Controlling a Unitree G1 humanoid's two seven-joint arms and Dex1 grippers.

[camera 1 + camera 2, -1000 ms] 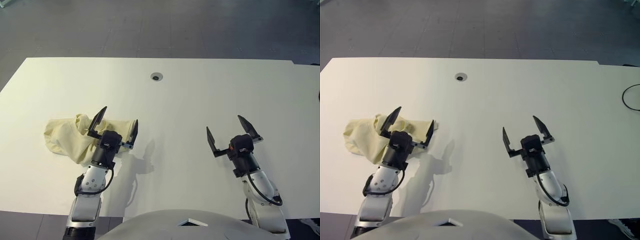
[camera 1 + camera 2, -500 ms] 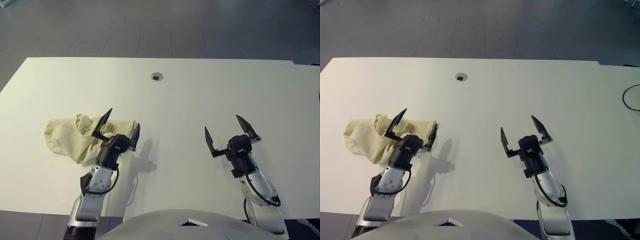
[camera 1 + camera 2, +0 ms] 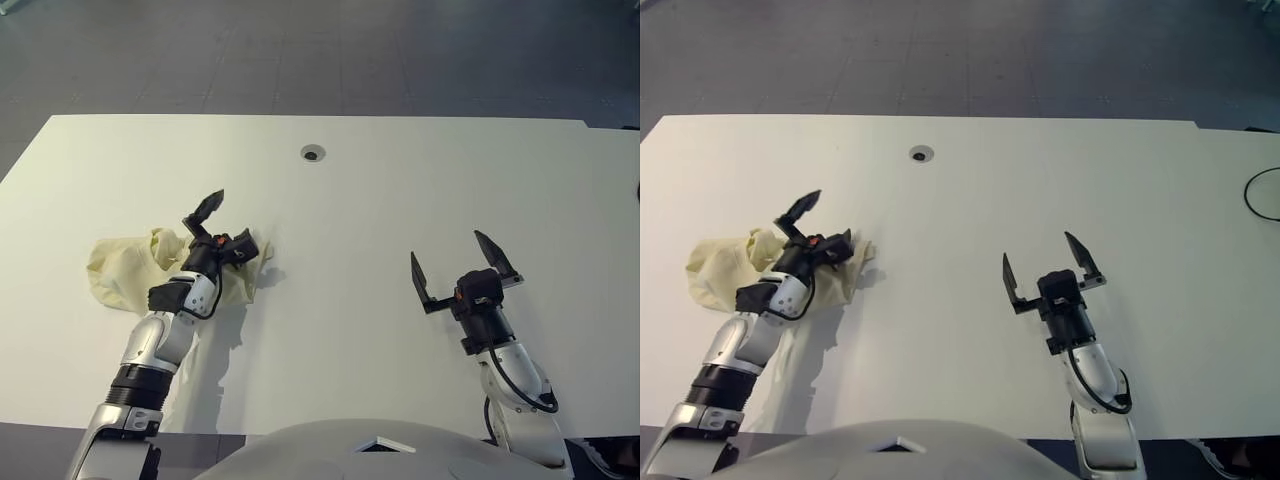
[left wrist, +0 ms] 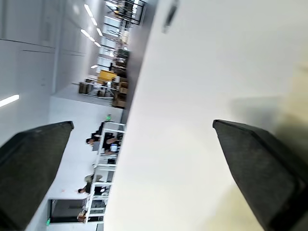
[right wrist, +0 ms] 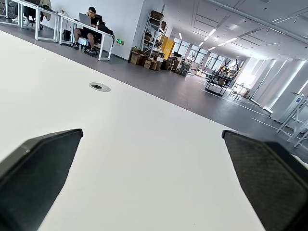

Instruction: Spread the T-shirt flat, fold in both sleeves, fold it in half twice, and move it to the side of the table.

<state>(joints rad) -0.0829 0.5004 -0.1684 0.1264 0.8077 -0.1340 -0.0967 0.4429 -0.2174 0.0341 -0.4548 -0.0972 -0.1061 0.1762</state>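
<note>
**Shirt bunched at my left, nothing gripped yet**

The shirt (image 3: 125, 272) lies crumpled in a pale yellow heap on the left part of the surface (image 3: 350, 200), a little in from the near edge. It is not spread at all: the cloth is rucked into folds, and I cannot pick out sleeves or hem.

My left gripper (image 3: 232, 224) is at the heap's right edge, rolled onto its side with the fingers wide apart. One finger points up and away, and the other is down by the cloth. In the left wrist view bare surface shows between the fingers and cloth lies beside the lower one, so I judge that I have hold of nothing. That tilt suits sliding the lower finger under an edge to pinch it.

My right gripper (image 3: 446, 248) hangs over bare surface well apart on the right, open just as wide and empty. It seems parked there, leaving room for the shirt to be drawn out towards the middle.

A small grommet (image 3: 313, 153) sits farther back, clear of all this.
</note>
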